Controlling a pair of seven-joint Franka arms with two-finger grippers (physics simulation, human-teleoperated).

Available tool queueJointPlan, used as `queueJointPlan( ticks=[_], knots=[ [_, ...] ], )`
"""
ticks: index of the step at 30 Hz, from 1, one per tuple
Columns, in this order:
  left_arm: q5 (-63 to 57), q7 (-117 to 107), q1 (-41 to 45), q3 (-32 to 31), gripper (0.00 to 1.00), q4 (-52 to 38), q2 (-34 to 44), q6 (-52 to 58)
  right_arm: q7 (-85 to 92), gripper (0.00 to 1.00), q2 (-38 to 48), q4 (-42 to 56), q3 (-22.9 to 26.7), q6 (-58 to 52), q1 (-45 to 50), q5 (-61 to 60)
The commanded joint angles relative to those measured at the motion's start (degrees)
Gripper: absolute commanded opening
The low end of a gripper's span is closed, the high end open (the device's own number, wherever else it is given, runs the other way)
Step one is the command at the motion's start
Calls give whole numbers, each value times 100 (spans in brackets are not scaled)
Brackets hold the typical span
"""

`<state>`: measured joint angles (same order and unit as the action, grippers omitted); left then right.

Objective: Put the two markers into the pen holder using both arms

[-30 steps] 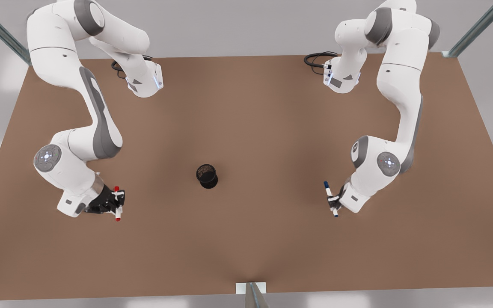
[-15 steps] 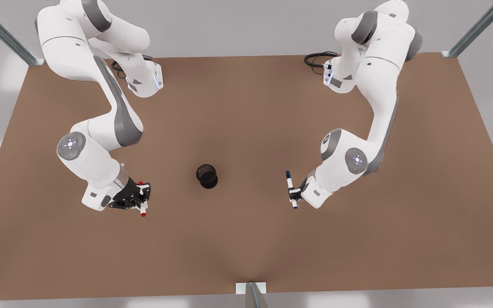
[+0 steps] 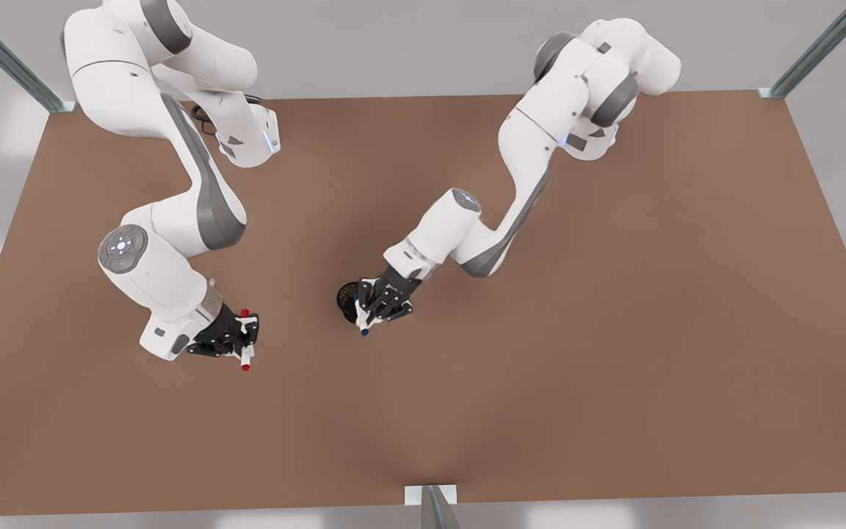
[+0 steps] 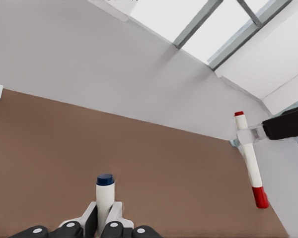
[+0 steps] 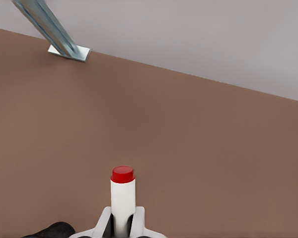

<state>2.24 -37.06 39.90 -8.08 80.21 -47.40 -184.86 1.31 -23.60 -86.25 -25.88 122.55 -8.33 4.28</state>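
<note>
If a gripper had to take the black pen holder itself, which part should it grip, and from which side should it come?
Probably its round side wall, pinched across the width, coming from the front view's left. The pen holder stands upright, and the left gripper with the blue marker crowds its top and right side. The right gripper, holding the red marker, is on the open side.

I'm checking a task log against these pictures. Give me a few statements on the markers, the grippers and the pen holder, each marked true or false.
1. The left gripper holds the blue marker. True.
2. The blue marker is held over the pen holder. True.
3. The red marker lies on the table. False: the right gripper holds it.
4. The right gripper is at the pen holder. False: it waits off to the front view's left.
5. The pen holder lies tipped over. False: it stands upright.
</note>
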Motion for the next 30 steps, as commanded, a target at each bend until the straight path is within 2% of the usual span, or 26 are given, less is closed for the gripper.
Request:
queueJointPlan(
  ticks=[1, 5, 6, 10, 22, 24, 25, 26, 29, 30],
  knots=[
    [-74, -689, 62, 43, 21, 162, 3, -1447, -465, 21, 14, 3, -40, -39, 7, 73],
    [-145, -557, 501, 272, 21, 153, -155, -1456, -465, 21, 22, 3, -40, -56, 7, 73],
    [-154, -390, 773, 588, 21, 144, -199, -1456, -465, 21, 22, 3, -40, -47, -2, 73],
    [-145, -108, 791, 887, 21, -119, -524, -1465, -465, 21, 14, 3, -40, -39, 7, 81],
    [-163, -3, 1037, 922, 21, -119, -972, -1474, -465, 21, 5, -6, -75, 41, -2, 81],
    [-154, 278, 1266, 1115, 21, -32, -990, -1474, -465, 21, 5, -6, -75, 41, 7, 73],
    [-154, 506, 1389, 1238, 40, -14, -990, -1474, -465, 21, -4, -6, -83, 41, 7, 73],
    [-154, 682, 1433, 1300, 100, -14, -981, -1474, -474, 21, 5, -6, -101, 41, 7, 73],
    [-145, 823, 1363, 1300, 100, -5, -902, -1465, -474, 21, 5, -14, -127, 41, 7, 73],
    [-154, 867, 1073, 1283, 100, 267, -639, -1377, -474, 21, 5, -6, -127, 32, 7, 73]
  ],
)
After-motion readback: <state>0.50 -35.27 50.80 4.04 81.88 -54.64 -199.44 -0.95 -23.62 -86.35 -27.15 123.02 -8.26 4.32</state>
